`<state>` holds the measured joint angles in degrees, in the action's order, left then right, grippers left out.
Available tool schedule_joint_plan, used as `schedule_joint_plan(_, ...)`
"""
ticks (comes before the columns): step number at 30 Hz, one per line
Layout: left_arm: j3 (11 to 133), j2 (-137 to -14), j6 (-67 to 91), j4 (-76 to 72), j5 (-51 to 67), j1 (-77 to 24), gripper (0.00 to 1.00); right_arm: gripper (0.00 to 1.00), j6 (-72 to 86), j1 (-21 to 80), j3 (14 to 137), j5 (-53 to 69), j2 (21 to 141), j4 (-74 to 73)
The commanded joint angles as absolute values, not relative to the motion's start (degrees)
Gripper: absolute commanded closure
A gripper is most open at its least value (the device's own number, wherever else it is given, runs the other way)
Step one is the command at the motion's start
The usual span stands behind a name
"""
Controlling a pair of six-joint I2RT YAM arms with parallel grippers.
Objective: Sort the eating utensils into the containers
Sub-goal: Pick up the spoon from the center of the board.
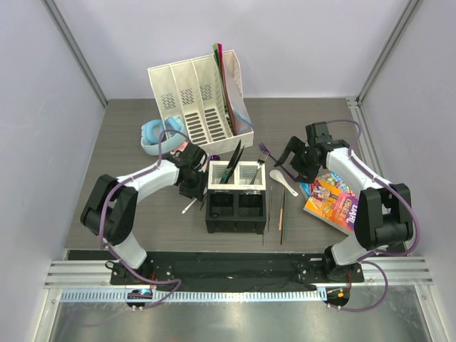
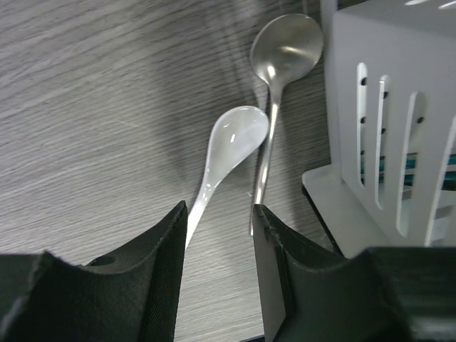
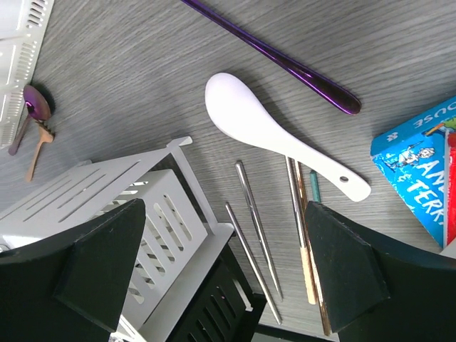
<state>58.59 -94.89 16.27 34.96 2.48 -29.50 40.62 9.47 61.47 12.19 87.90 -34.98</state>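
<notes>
Lining up a pick: the left gripper [image 2: 219, 210], fingers spread, hangs low over the handle ends of a white spoon [image 2: 235, 135] and a metal spoon [image 2: 285, 46] just left of the caddy [image 1: 235, 222]. Next it likely must settle on one handle (they lie close together) and pinch. The right gripper [image 1: 294, 161], wide open, hovers right of the caddy above a second white spoon [image 3: 271, 132]. Grey wood-grain table [image 1: 128, 142], pale walls [image 1: 43, 107]
</notes>
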Motion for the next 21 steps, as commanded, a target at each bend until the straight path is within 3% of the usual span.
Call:
schedule_joint_plan(1,59.16,-93.87,17.84,33.66,5.36,-29.27,0.58,0.0,42.27,9.23,61.7,13.62,86.57,-33.13)
schedule_joint_plan(21,58.27,-100.01,16.52,32.17,6.07,-25.84,0.59,0.0,40.52,10.46,64.34,11.69,87.28,-36.38)
